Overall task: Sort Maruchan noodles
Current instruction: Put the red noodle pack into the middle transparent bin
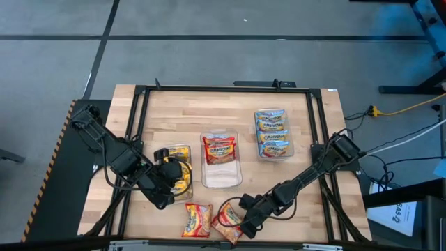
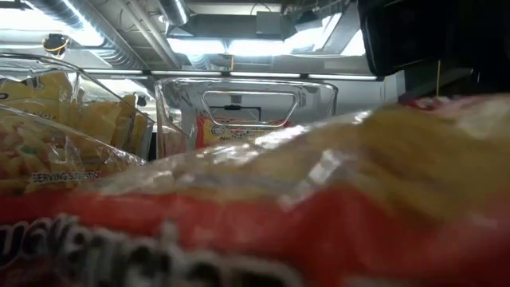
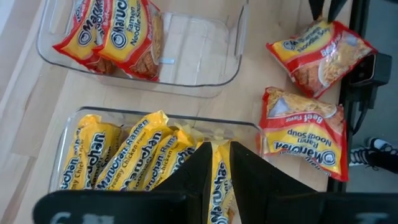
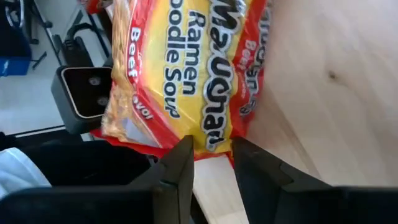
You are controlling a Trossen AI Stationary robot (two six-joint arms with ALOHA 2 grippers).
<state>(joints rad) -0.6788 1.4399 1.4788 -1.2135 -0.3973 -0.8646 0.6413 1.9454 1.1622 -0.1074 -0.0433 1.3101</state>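
Yellow chicken packets [image 3: 118, 158], red-and-yellow beef packets [image 3: 303, 140], pale wood table [image 1: 174, 111].

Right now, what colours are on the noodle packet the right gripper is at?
The beef ramen packet at the right gripper is red-orange with a yellow band, clearest in the right wrist view.

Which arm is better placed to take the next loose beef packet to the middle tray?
Right. Its pincer is already at a beef packet near the table's front edge; the left pincer is over the tray of yellow packets.

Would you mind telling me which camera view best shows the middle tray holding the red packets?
The high view: the whole middle tray shows, half bare. The left wrist view shows most of it; the low view shows one end wall behind a blurred packet; the right wrist view misses it.
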